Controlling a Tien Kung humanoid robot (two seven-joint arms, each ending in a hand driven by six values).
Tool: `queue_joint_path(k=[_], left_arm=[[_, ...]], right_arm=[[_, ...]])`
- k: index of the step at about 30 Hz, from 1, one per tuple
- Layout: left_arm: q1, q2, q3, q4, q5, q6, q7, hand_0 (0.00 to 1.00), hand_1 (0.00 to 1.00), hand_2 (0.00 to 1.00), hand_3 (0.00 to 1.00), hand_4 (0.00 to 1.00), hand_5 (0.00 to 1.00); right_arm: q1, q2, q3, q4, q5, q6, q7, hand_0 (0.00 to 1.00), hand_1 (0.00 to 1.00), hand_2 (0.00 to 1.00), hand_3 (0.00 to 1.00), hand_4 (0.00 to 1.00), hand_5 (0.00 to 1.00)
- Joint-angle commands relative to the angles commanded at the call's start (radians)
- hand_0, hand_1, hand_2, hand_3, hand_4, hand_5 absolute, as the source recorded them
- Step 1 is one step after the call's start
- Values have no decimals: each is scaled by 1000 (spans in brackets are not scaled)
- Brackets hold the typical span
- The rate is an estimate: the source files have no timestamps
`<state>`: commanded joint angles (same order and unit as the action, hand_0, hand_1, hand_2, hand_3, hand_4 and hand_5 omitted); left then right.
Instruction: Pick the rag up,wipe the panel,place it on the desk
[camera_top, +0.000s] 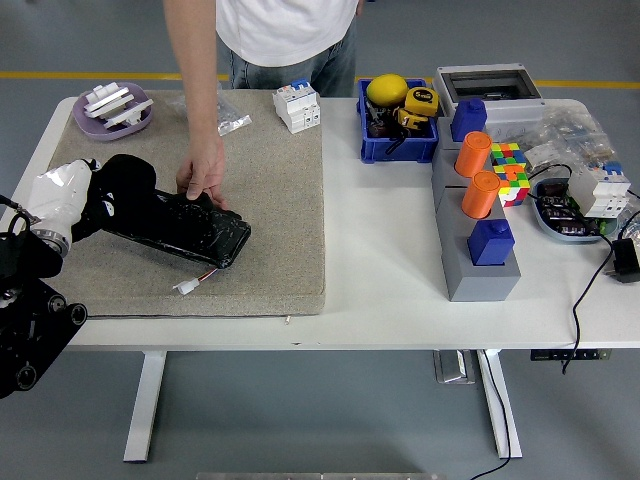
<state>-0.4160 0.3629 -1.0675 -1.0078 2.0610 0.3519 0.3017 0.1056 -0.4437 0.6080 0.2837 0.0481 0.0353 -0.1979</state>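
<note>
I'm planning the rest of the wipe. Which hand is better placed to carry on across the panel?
Left, probably. The left hand already presses the black rag on the panel, which a person's hand steadies. The right arm is out of view.

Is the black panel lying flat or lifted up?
Flat: the black panel lies on the mat, the person's hand pressing its far edge.
</note>
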Motion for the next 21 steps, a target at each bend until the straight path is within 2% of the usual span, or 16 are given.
queue_joint_path(k=[11, 15, 21], left_arm=[[-2, 4, -6, 31, -10, 1, -1, 266, 463, 586, 486, 2, 2], [1, 3, 2, 17, -11, 1, 0, 269, 463, 584, 484, 2, 2], [21, -7, 23, -38, -7, -4, 8, 273, 464, 583, 485, 2, 2]], right_arm=[[1, 1, 0, 0, -1, -1, 0, 787, 671, 694, 589, 998, 524], [1, 2, 0, -1, 0, -1, 0, 788, 671, 694, 589, 998, 525], [1, 1, 1, -1, 0, -2, 2, 788, 671, 695, 590, 998, 527]])
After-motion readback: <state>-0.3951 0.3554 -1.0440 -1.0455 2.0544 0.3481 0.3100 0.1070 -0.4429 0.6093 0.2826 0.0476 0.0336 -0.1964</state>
